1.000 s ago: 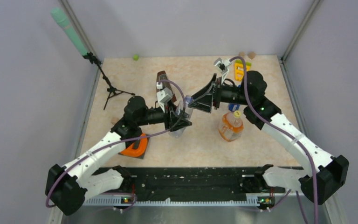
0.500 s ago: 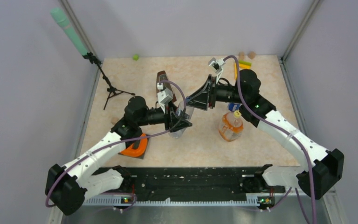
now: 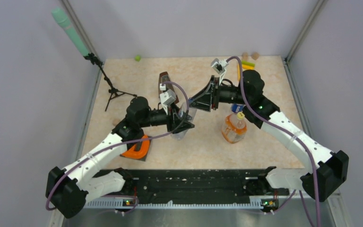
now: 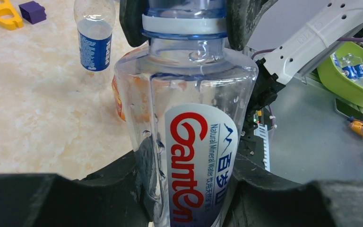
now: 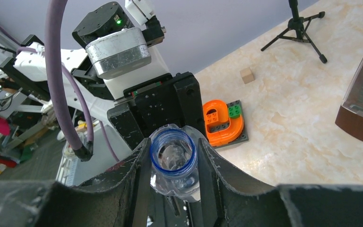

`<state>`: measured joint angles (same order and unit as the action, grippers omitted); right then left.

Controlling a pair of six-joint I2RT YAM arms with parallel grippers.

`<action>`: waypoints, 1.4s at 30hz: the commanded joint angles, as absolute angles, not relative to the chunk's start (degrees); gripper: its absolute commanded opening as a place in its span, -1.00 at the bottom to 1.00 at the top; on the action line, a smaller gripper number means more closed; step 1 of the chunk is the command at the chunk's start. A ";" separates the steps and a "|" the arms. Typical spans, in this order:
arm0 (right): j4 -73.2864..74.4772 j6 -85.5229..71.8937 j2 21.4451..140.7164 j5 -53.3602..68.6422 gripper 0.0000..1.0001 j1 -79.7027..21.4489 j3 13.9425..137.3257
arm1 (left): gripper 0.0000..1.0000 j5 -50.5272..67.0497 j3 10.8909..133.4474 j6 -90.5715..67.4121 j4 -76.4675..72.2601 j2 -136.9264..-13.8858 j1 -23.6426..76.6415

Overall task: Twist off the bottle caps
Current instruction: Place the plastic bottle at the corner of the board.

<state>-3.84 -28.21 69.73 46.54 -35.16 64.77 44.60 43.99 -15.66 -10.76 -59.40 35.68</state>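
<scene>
As I look down from above, my left hand (image 3: 184, 124) is clamped around the labelled bottle (image 3: 189, 114) over the tabletop (image 3: 208, 147). On the left wrist, its body fills that grip. On the right wrist, my right hand (image 5: 172, 142) squeezes its blue-rimmed cap (image 5: 172, 171) from both sides.

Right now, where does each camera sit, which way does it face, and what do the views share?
Top external: above and behind the bases, looking down on the table; left arm and right arm show.
Left wrist: looks along the left gripper, shut on the Ganten bottle; the right gripper clamps its cap.
Right wrist: looks down its own fingers onto the bottle's top; left arm behind.
Shared: that bottle, all three.
</scene>
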 commanded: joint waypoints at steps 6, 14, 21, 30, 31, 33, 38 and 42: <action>-4.35 -24.58 67.78 46.28 -1.00 -36.04 67.43 | 0.72 40.81 46.16 -15.12 -10.56 -58.01 35.86; 3.10 -20.57 66.36 34.60 -1.00 -36.04 67.89 | 0.85 30.41 44.58 -13.64 -8.92 -54.22 35.79; 6.66 -17.51 61.46 20.46 -1.00 -36.04 67.03 | 0.88 13.20 38.45 -15.43 -11.23 -44.49 35.79; 6.10 -15.77 53.07 5.08 -1.00 -36.04 64.94 | 0.95 8.43 35.29 -16.62 -12.95 -41.08 35.79; 6.94 -15.07 52.08 1.94 -1.00 -36.04 65.49 | 0.95 8.68 35.31 -16.80 -13.08 -41.23 35.79; 8.83 -12.26 50.48 -4.13 -1.00 -36.04 66.91 | 0.96 9.26 35.40 -17.08 -13.50 -41.57 35.77; 15.56 -5.14 50.16 -23.74 -1.00 -36.04 74.15 | 0.96 11.21 35.50 -17.57 -14.26 -42.70 35.82; 17.48 -0.32 51.77 -32.78 -1.00 -36.06 79.06 | 0.96 11.55 35.50 -17.84 -14.74 -43.44 35.83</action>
<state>15.03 -7.14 51.20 -17.58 -35.51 73.28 10.90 35.75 -16.86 -10.90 -43.03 35.75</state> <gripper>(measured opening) 0.357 0.976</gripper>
